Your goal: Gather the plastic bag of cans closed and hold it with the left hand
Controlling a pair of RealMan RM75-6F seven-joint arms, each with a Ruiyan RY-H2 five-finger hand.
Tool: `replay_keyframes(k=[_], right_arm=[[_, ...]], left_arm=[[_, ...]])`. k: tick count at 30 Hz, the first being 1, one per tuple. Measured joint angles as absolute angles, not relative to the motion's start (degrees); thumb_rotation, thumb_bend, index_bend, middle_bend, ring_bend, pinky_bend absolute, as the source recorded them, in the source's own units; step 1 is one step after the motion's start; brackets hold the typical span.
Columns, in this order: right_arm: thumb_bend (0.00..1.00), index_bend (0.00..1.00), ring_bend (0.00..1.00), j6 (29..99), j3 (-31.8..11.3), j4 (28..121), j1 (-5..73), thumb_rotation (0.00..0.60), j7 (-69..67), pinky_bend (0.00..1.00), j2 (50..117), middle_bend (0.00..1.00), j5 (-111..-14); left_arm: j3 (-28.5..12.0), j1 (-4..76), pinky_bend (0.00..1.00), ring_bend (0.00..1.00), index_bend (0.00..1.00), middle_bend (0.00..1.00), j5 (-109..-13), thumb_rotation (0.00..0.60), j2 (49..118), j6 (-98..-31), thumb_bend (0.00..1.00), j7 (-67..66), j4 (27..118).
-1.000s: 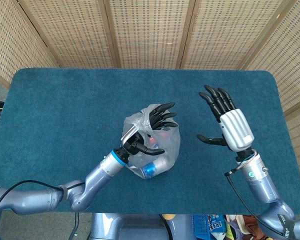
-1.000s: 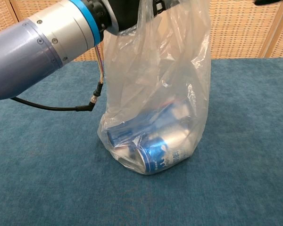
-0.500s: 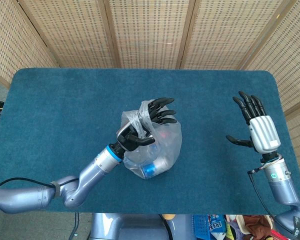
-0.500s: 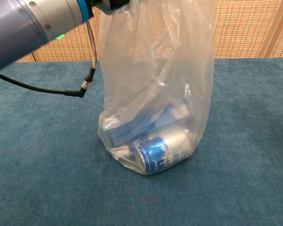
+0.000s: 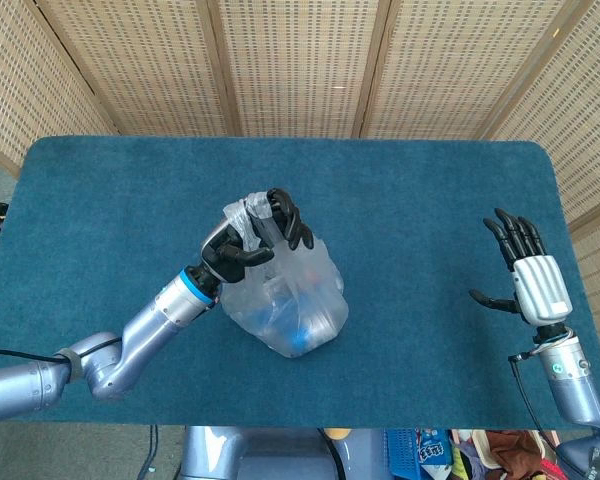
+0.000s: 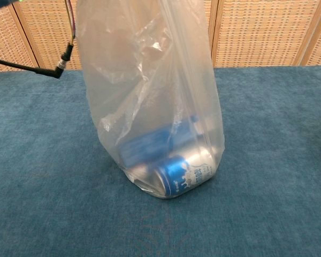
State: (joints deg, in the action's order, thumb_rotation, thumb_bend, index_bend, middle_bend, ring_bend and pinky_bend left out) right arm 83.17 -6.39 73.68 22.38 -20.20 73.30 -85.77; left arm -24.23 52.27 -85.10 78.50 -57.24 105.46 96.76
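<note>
Two blue-and-silver drink cans (image 6: 174, 166) at least lie in the bottom of the clear, thin plastic bag (image 6: 150, 101), though we cannot make out an exact count through the crumpled film. We see the nearer can on its side, its printed wall turned toward the chest camera and its long axis running roughly left to right, slightly tilted; a second blue can lies behind and above it, also on its side. The bag stands upright on the dark teal carpeted table (image 5: 430, 200), its long axis vertical, its weighted bottom touching the cloth and its neck drawn upward. In the head view we find the bag (image 5: 290, 300) a little left of the table's middle, nearer the front edge than the back. Our left hand (image 5: 250, 235) grips the gathered top of the bag, dark fingers curled round the bunched plastic. Our right hand (image 5: 525, 280) hangs over the table's right edge, well apart from the bag, fingers spread and pointing level toward the table's back, holding nothing. Woven cane screen panels (image 5: 300, 60) stand behind the table.
</note>
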Motion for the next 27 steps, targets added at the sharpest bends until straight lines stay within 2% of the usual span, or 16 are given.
replay_keyframes(k=[5, 7, 10, 12, 15, 18, 27], right_arm=[[0.00, 0.00, 0.00, 85.1, -5.9, 72.5, 21.3, 0.600, -21.0, 0.00, 74.9, 0.00, -87.1], [0.00, 0.00, 0.00, 85.6, -5.8, 72.4, 20.9, 0.600, -21.1, 0.00, 75.3, 0.00, -87.4], [0.00, 0.00, 0.00, 86.4, -5.9, 72.4, 20.6, 0.600, -21.5, 0.00, 75.9, 0.00, -87.8], [0.00, 0.00, 0.00, 87.0, -6.2, 72.7, 20.4, 0.600, -22.2, 0.00, 76.1, 0.00, -87.9], [0.00, 0.00, 0.00, 88.0, -6.6, 73.6, 20.1, 0.600, -22.0, 0.00, 76.2, 0.00, -88.1], [0.00, 0.00, 0.00, 88.4, -6.9, 75.0, 19.7, 0.600, -21.3, 0.00, 76.0, 0.00, -88.2], [0.00, 0.00, 0.00, 89.1, -7.1, 78.1, 18.9, 0.600, -19.1, 0.00, 75.1, 0.00, -89.0]], left_arm=[[-24.8, 52.3, 0.75, 0.72, 0.69, 0.81, -84.4, 0.600, 75.6, -56.2, 0.00, 105.3, 97.3], [-25.2, 52.3, 0.80, 0.76, 0.75, 0.86, -84.0, 0.600, 74.3, -55.6, 0.05, 104.8, 97.7], [-25.8, 52.3, 0.87, 0.81, 0.84, 0.91, -83.4, 0.600, 72.0, -54.9, 0.33, 103.6, 98.8], [-26.3, 52.2, 0.92, 0.84, 0.89, 0.95, -83.1, 0.600, 70.2, -54.5, 0.55, 103.0, 99.8], [-27.1, 51.9, 0.96, 0.87, 0.93, 0.98, -82.6, 0.600, 67.0, -53.9, 0.74, 102.4, 101.8], [-28.2, 51.3, 0.97, 0.87, 0.93, 0.98, -81.6, 0.600, 63.1, -53.3, 0.78, 101.1, 104.3], [-31.1, 49.0, 0.97, 0.87, 0.93, 0.98, -79.5, 0.600, 54.4, -52.9, 0.77, 97.6, 109.7]])
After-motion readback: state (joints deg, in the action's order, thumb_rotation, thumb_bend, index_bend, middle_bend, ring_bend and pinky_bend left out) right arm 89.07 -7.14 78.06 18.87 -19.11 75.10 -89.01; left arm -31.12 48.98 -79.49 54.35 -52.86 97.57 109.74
